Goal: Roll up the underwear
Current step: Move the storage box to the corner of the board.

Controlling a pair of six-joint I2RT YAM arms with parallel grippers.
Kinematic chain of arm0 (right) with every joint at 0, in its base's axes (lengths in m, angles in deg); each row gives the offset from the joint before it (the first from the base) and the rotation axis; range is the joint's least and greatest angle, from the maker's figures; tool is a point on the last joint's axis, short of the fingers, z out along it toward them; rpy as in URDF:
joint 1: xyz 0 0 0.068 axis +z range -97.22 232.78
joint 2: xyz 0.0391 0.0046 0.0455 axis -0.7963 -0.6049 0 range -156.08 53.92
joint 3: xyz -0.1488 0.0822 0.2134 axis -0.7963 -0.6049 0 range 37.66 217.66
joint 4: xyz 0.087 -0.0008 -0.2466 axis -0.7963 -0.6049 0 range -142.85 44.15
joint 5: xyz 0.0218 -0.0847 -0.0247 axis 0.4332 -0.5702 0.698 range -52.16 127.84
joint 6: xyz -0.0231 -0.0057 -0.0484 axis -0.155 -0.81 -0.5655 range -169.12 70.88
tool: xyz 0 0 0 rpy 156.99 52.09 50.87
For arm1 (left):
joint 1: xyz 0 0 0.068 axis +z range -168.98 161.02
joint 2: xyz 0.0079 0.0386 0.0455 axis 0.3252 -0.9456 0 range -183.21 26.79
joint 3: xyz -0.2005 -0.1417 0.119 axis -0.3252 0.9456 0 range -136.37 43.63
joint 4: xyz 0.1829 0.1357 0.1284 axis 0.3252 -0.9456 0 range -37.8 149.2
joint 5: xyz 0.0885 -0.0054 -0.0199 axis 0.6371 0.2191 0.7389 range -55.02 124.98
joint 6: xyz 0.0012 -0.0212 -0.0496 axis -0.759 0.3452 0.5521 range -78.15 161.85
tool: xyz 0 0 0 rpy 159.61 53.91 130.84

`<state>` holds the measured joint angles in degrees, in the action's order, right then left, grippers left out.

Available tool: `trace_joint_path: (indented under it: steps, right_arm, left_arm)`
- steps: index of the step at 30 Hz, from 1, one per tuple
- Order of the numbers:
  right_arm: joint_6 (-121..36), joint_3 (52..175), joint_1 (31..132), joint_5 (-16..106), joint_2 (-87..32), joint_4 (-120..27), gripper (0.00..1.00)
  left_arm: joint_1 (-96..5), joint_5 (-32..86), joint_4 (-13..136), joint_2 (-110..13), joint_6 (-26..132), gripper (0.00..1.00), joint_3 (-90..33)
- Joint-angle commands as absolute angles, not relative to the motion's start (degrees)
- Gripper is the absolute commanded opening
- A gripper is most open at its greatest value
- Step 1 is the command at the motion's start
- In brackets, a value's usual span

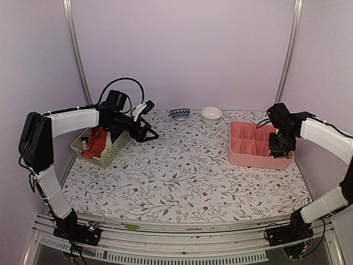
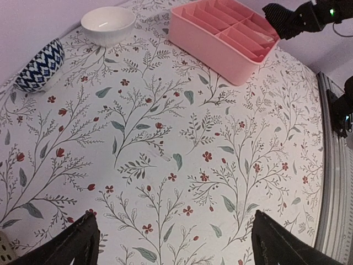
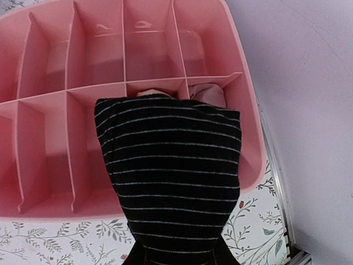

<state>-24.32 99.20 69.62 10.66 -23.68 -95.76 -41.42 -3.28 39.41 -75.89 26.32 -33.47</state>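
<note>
The right hand (image 1: 278, 144) was clamped on the black underwear (image 3: 171, 171), whose striped cloth spread out from the hand over the compartments at the right end of the pink tray (image 1: 248, 159), hiding the fingers in the wrist view. The left hand (image 2: 174, 243) hovered above the bench (image 2: 165, 138), fingers wide apart with nothing between them. It was just beside the green basket (image 1: 115, 149), in which the red-orange underwear (image 1: 98, 142) lay.
</note>
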Motion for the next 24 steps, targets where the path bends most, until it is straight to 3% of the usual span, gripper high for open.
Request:
trace_joint_path:
  steps: [1,8,24]
  right_arm:
    - [-25.1,103.0,69.5,4.0,-29.5,-98.1,0.0]
    - [-28.0,106.1,69.5,0.5,-38.9,-96.3,0.0]
    - [-27.2,115.4,75.1,6.7,-56.9,-94.7,0.0]
  left_arm:
    - [-41.2,-2.4,38.5,-76.7,27.6,0.96,-35.0]
    - [-41.1,-0.8,39.1,-75.6,27.5,0.96,-34.5]
    - [-41.1,1.1,39.4,-74.9,26.5,0.96,-33.6]
